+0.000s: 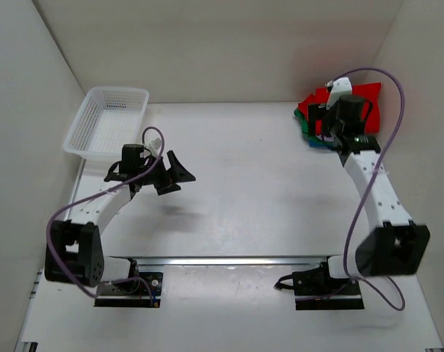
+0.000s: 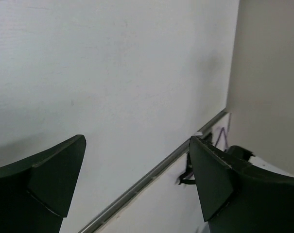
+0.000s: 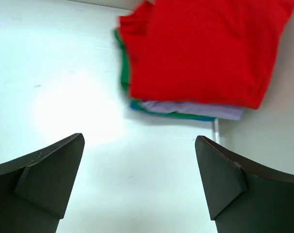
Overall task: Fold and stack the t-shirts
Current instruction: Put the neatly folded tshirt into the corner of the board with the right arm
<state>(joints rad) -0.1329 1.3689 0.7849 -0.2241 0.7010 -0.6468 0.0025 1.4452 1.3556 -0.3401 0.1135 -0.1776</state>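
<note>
A folded red t-shirt [image 1: 371, 97] lies on top of a stack at the table's far right corner. In the right wrist view the red shirt [image 3: 200, 48] covers a lavender one [image 3: 190, 109], with green [image 3: 121, 73] and teal [image 3: 137, 104] edges showing under it. My right gripper [image 1: 329, 117] is open and empty, just in front of the stack, apart from it [image 3: 139, 155]. My left gripper [image 1: 174, 174] is open and empty over bare table at the left [image 2: 137, 160].
A white plastic mesh basket [image 1: 108, 121] stands at the far left. White walls close in the left, back and right. A metal rail [image 1: 229, 259] runs across near the arm bases.
</note>
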